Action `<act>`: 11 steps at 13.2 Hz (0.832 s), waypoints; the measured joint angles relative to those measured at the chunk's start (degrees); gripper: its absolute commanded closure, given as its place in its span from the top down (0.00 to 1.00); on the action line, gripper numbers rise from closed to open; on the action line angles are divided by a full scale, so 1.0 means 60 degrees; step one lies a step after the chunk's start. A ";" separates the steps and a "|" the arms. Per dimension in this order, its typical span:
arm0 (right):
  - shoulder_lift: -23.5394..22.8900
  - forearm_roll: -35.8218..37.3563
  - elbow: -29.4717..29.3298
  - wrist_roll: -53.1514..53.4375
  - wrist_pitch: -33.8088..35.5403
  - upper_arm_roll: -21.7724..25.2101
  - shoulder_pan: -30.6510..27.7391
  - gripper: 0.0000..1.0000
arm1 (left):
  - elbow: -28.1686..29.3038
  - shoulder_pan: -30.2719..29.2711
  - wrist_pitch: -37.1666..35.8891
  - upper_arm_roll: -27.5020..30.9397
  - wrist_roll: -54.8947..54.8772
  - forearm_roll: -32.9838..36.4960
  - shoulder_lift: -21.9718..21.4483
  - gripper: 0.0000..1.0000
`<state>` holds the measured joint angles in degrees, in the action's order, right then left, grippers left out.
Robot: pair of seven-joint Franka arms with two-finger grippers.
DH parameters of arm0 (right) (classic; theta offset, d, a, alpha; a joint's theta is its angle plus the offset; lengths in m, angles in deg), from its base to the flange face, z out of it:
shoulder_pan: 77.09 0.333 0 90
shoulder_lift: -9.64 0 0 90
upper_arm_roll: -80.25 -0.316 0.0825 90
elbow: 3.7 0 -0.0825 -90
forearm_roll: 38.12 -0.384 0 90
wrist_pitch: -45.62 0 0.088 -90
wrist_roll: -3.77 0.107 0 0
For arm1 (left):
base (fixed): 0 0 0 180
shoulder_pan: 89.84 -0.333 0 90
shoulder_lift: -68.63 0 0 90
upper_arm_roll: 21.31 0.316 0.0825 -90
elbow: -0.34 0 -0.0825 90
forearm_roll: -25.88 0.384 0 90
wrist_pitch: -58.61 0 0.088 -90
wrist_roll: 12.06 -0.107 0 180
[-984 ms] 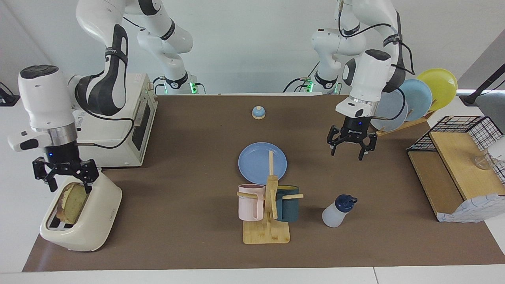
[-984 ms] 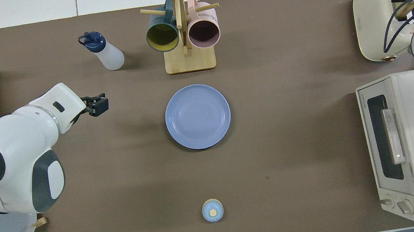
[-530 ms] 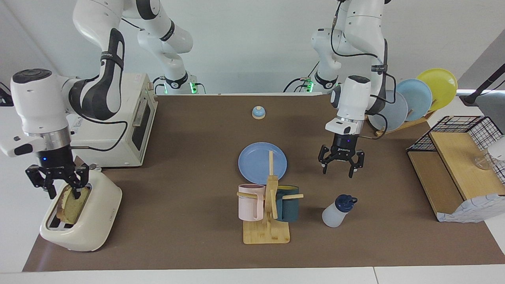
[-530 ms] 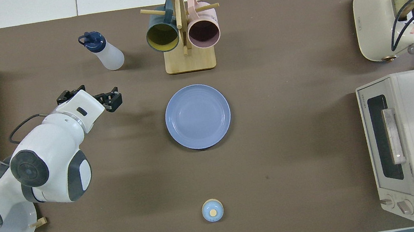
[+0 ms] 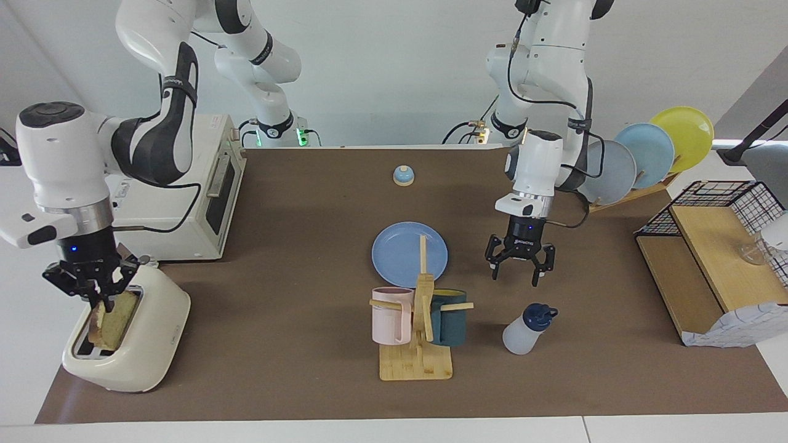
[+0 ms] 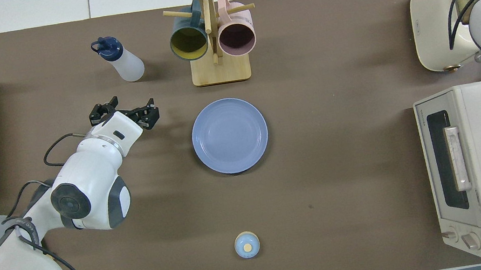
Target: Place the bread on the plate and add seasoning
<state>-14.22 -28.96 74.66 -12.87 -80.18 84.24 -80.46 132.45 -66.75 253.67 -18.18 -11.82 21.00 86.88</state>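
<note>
Tabletop edge — bread (image 5: 114, 312) upright in toaster (image 5: 126, 335), clamped directly beneath right end effector (image 5: 93, 294); left end effector (image 5: 520, 271) held apart.

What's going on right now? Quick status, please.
Right gripper shut on the bread, slice in the toaster. Left gripper open, above bare table between the plate and the seasoning. Plate empty; nothing in the way.

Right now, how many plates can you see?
4. One light blue plate lies flat mid-table, nearer the robots than the mug rack. Three stand in the rack at the left arm's end: grey-blue, blue, yellow.
</note>
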 measured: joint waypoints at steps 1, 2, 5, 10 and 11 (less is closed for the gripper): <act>-0.0001 0.0011 -0.0188 -0.0002 0.0300 -0.0005 0.0047 0.00 | -0.0008 0.0275 0.0285 0.0054 -0.0001 -0.0417 0.0205 1.00; 0.0036 0.0015 -0.0378 -0.0006 0.0847 -0.0012 0.0136 0.00 | -0.0044 0.0687 0.0513 0.0266 -0.0002 -0.0762 0.0428 1.00; 0.0612 0.0016 -0.0768 -0.0010 0.2812 -0.0062 0.0811 0.00 | -0.0360 0.2306 0.0706 0.1786 -0.0002 -0.1376 0.0866 1.00; 0.1829 0.0002 -0.0775 -0.0006 0.5197 -0.0191 0.2223 0.00 | -0.0687 0.4316 0.0690 0.3860 -0.0002 -0.2084 0.1392 1.00; 0.1833 -0.0076 -0.0757 -0.0005 0.5238 -0.0197 0.2418 0.00 | -0.0813 0.4449 0.0686 0.4007 -0.0002 -0.2151 0.1515 1.00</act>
<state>-3.22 -29.41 70.11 -12.90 -48.75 83.05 -65.96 127.57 -40.06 257.79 5.86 -11.83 8.09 95.97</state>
